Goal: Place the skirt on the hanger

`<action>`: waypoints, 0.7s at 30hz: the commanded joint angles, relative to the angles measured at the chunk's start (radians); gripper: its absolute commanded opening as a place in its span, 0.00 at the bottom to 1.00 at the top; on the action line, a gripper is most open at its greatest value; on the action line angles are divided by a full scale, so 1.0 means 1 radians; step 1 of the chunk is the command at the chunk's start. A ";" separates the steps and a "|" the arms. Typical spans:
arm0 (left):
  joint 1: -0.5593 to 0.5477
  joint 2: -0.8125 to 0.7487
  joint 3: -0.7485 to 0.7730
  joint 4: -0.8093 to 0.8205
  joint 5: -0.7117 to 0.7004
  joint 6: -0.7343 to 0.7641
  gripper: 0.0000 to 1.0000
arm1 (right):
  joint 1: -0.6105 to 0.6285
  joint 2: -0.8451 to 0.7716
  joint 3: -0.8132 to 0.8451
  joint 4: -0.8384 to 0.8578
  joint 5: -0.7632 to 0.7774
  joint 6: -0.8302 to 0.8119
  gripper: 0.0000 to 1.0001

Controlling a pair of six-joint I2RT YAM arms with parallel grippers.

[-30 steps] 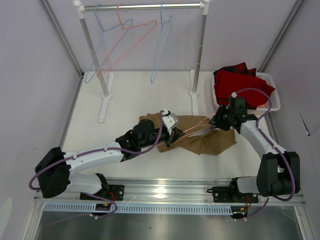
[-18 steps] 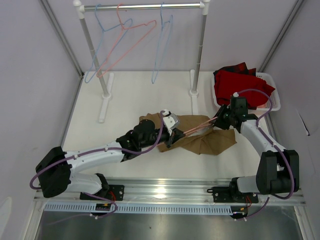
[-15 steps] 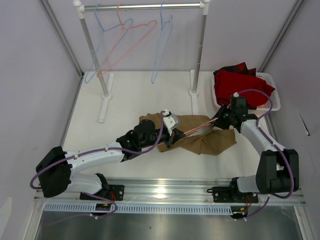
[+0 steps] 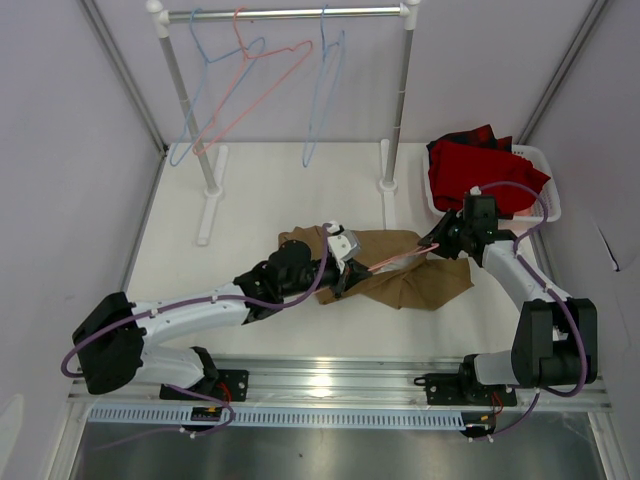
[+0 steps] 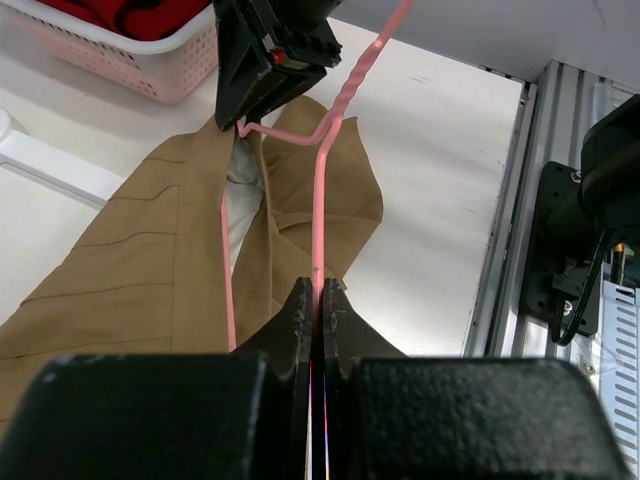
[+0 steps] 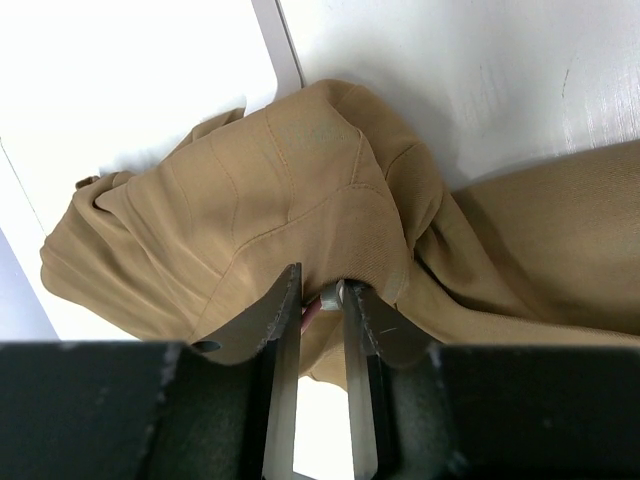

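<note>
while left gripper (image 5: 316,292) clamps the hanger (image 5: 319,200), the tan skirt (image 6: 250,200) lies rumpled; right gripper (image 6: 320,300) narrow, hold unclear.

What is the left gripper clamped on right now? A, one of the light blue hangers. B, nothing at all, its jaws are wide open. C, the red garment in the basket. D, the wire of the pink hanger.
D: in the left wrist view the left gripper has its jaws pressed together on the thin wire of the pink hanger, which runs straight out from between the fingertips.
</note>
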 commanded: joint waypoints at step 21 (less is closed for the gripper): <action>0.005 0.045 0.102 -0.025 -0.049 0.017 0.11 | -0.013 -0.119 0.082 -0.150 -0.002 -0.061 0.00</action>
